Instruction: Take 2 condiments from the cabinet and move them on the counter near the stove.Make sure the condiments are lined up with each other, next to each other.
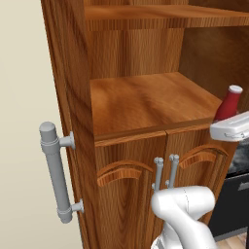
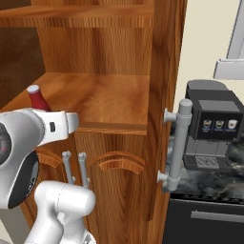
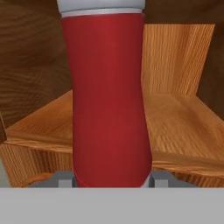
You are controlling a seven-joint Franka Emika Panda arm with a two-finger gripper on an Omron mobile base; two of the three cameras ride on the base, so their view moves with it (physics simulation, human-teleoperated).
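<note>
The gripper [image 3: 107, 179] clamps the red bottle [image 3: 107, 100] upright at the cabinet [image 1: 131, 102] shelf's front edge. A coffee machine [image 2: 214, 126] sits on the counter [image 2: 224, 171] beside the cabinet.

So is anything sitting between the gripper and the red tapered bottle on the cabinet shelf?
Nothing visible. In the hand view the red tapered bottle with the pale cap stands upright directly before the gripper, a fingertip on each side of its base. Whether the fingertips touch it cannot be told.

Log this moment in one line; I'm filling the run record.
phase: grasping | tool: astride red tapered bottle with pale cap | place: tall reddish-brown wooden cabinet shelf edge
</note>
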